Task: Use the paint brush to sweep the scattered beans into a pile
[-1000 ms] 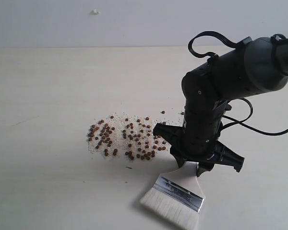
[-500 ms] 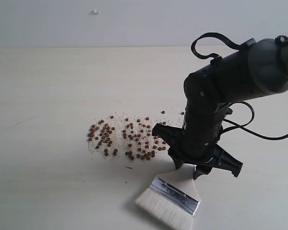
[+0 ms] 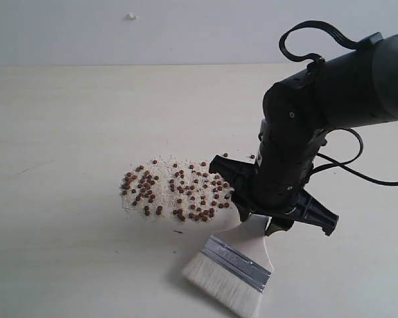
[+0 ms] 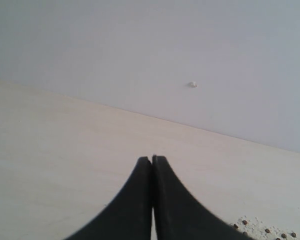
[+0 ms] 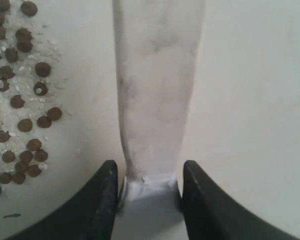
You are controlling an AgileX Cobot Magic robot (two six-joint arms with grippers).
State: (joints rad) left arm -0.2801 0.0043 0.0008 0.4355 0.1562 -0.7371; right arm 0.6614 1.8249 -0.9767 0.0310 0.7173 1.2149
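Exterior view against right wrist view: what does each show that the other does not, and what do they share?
Only the exterior view shows the metal ferrule and white bristles of the paint brush, and the whole spread of beans. Only the right wrist view shows the stretch of handle beyond the fingers of the right gripper. Both show the wooden handle, some beans with whitish crumbs, and the pale table.

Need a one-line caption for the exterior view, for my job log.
Right gripper, jaws clamped on the brush handle, holds its bristles down beside the scattered beans.
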